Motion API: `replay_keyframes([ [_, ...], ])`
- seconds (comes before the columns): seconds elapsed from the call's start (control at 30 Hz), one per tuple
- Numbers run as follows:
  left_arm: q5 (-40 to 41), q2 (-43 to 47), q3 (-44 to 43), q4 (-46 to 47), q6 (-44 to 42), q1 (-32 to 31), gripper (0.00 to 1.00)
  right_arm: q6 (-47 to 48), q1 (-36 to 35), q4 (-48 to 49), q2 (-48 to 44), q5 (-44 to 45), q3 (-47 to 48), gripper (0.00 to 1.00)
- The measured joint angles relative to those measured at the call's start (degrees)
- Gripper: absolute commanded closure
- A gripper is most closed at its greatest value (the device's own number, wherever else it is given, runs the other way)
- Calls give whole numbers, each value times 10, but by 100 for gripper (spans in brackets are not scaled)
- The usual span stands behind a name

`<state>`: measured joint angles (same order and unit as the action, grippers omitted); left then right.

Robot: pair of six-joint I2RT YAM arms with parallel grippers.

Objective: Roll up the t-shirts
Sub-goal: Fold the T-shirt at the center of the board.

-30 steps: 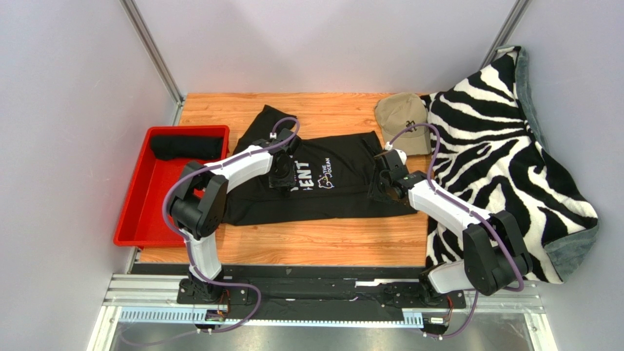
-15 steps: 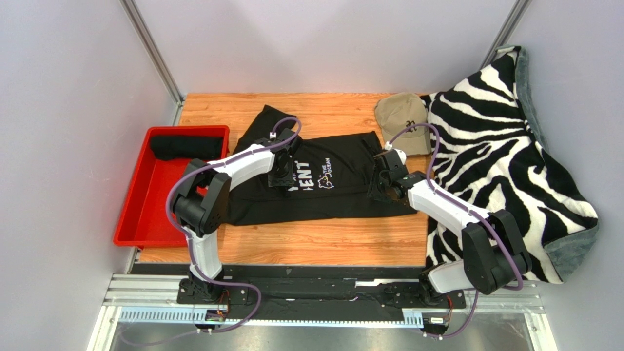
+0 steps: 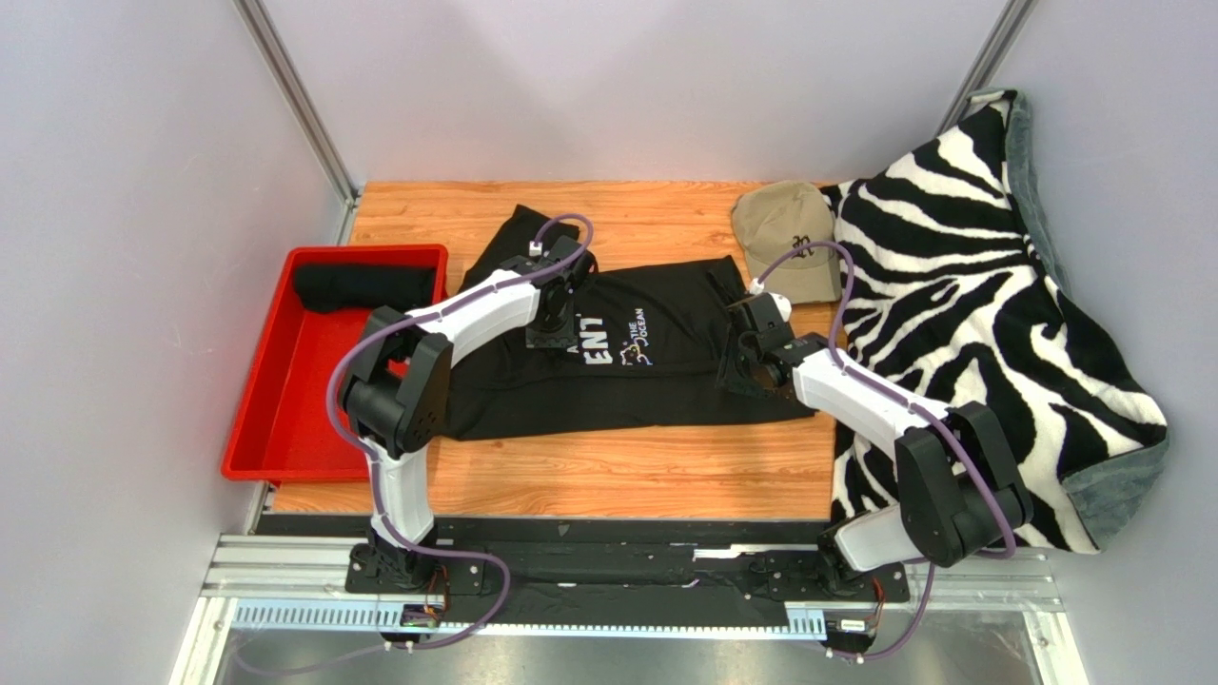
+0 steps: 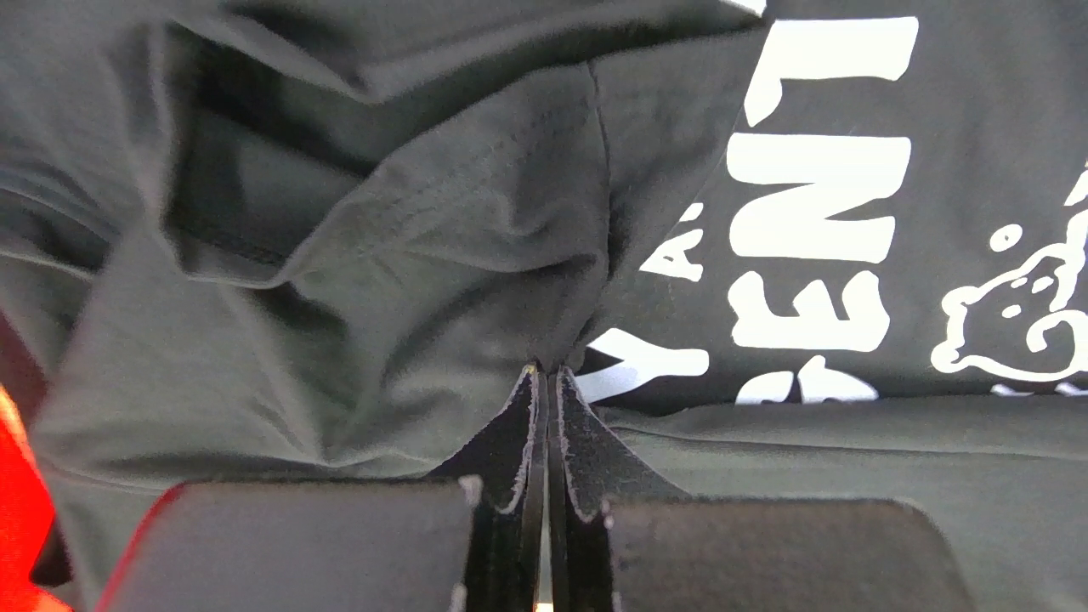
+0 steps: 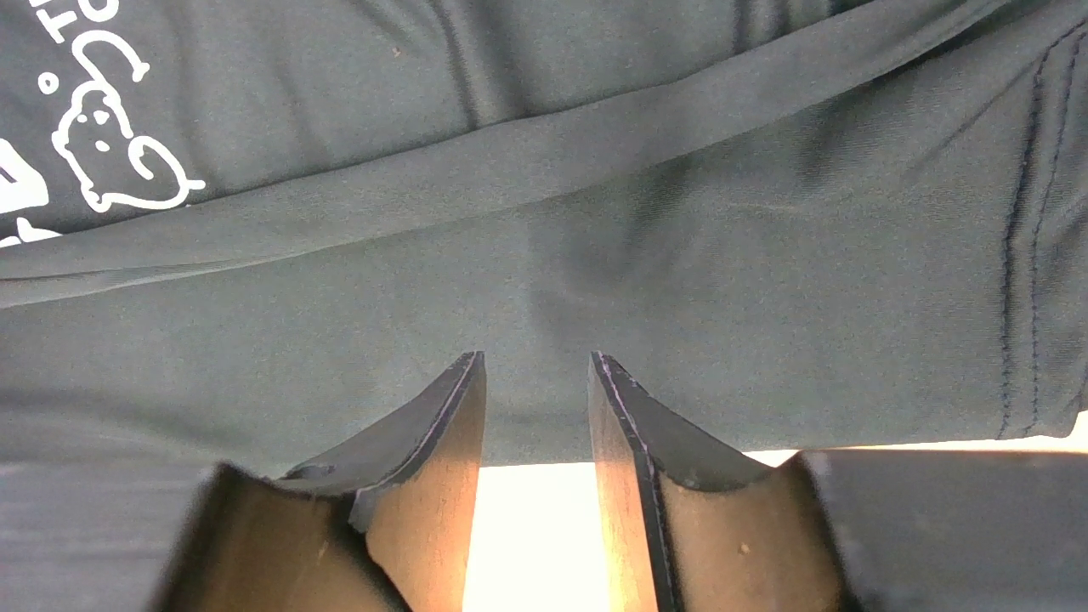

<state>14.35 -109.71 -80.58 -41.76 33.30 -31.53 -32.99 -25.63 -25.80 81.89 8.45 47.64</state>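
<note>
The black t-shirt lies spread across the middle of the wooden table, its white print facing up, and both arms reach onto it from opposite ends, presumably so that the cloth can be gathered evenly for rolling. The left gripper sits on the sleeve end of the shirt, just beside the lettering. Its fingers are pressed together on a small ridge of fabric, and creases run out from the tips, which suggests a pinch meant to lift or fold that part over. The right gripper waits at the other end, its jaws partly apart and gripping nothing. The shirt's edge runs right across its fingertips and bare wood shows in the gap between them (a sensible place to be if it is to catch that edge next). To the left, a red bin holds a dark rolled bundle at its far end, most likely a shirt that is finished and stored out of the way. A tan cap and a zebra-striped blanket lie at the right, apart from the work. Counted: two shirts (one flat, one rolled), one bin, one cap, one blanket and two grippers.
</note>
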Motion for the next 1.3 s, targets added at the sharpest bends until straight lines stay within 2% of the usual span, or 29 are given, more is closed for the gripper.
replay_keyframes([
  [0.57,9,-37,-36,-16,-4,16,100,13,48,0,87,26,83,61],
  [0.97,-8,-52,-46,-20,-6,33,100,19,48,5,88,31,63,64],
  [1.0,-9,-52,-46,-19,-7,33,97,21,49,7,91,33,63,64],
  [1.03,-10,-52,-46,-19,-7,34,81,22,52,8,96,32,64,64],
  [1.1,-14,-51,-46,-20,-10,35,67,24,64,7,112,31,72,63],
  [1.13,-15,-51,-46,-20,-12,35,56,25,74,6,123,30,79,63],
  [1.23,-24,-37,-41,-20,-15,36,49,24,106,2,147,30,99,59],
  [1.3,-32,-4,-24,-16,-13,38,49,24,123,-2,150,31,104,55],
])
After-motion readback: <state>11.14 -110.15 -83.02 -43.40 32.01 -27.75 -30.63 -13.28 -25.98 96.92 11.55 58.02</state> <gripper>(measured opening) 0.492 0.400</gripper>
